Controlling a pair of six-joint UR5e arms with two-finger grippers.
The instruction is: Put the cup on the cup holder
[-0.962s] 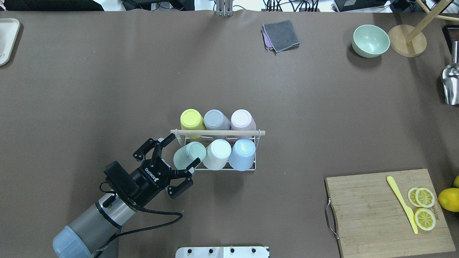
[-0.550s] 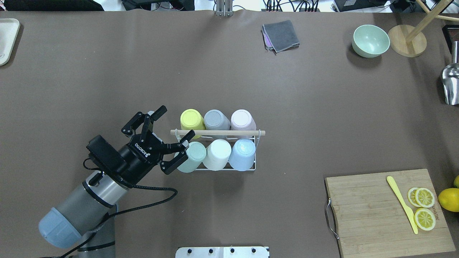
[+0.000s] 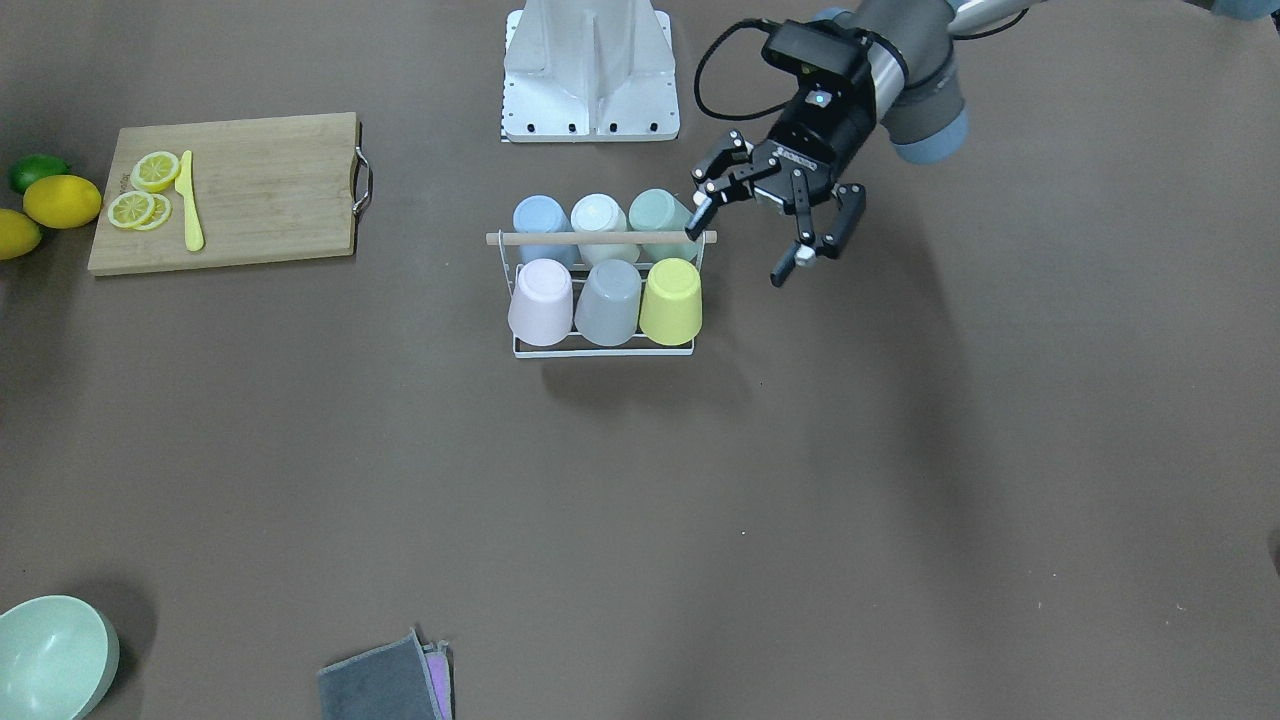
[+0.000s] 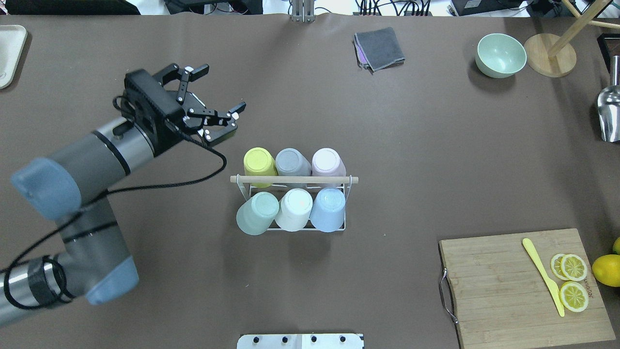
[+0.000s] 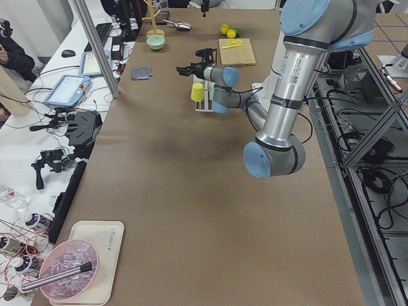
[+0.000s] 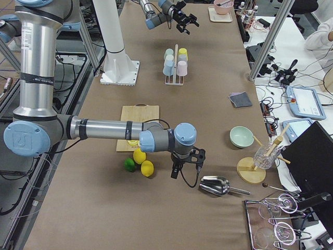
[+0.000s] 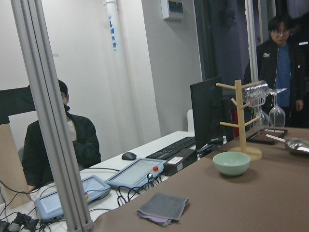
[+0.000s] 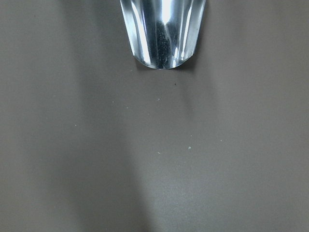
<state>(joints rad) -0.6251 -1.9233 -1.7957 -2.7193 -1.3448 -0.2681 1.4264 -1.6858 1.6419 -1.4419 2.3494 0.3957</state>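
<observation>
The cup holder [image 4: 294, 180], a white wire rack with a wooden rod handle, stands mid-table and also shows in the front view [image 3: 600, 238]. Several upturned cups sit on it: yellow, grey and pink in the far row, and mint [image 4: 256, 212], white and blue in the near row. My left gripper [image 4: 220, 89] is open and empty, raised above the table to the far left of the rack; it also shows in the front view [image 3: 738, 252]. My right gripper [image 6: 183, 169] shows in the right and left side views, low beside a metal scoop [image 6: 214, 185]. It is open.
A cutting board [image 4: 494, 291] with lemon slices and a yellow knife lies near right, with lemons [image 4: 606, 269] beside it. A green bowl [image 4: 500, 54], a wooden stand [image 4: 550, 60], a grey cloth [image 4: 379, 47] and the scoop [image 4: 609, 114] lie at the back and right.
My left gripper, open around the mint cup on the rack, drew back, then rose and swung away to the far left. The mint cup stays on the rack.
</observation>
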